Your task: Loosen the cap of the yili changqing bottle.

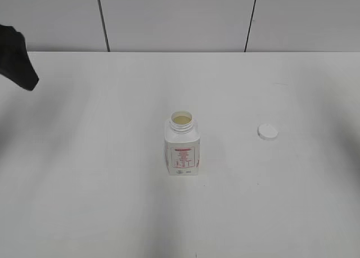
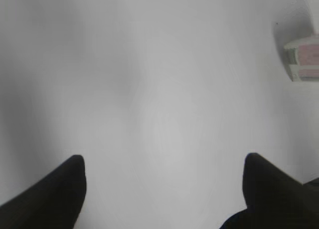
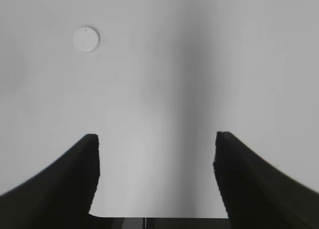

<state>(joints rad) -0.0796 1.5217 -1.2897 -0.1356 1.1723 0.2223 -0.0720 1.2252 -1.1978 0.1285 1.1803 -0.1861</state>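
Yili changqing bottle (image 1: 182, 148): small squarish white plastic bottle, rounded shoulders, short round neck, red-printed framed label on the near face. Upright on the white surface (image 1: 84, 173), neck open, pale contents visible inside.

Cap (image 1: 268, 132): small round white disc, off the bottle, lying flat well apart to its right.

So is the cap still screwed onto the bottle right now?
No, the bottle stands with its neck open, and the cap lies flat on the table to its right, apart from it.
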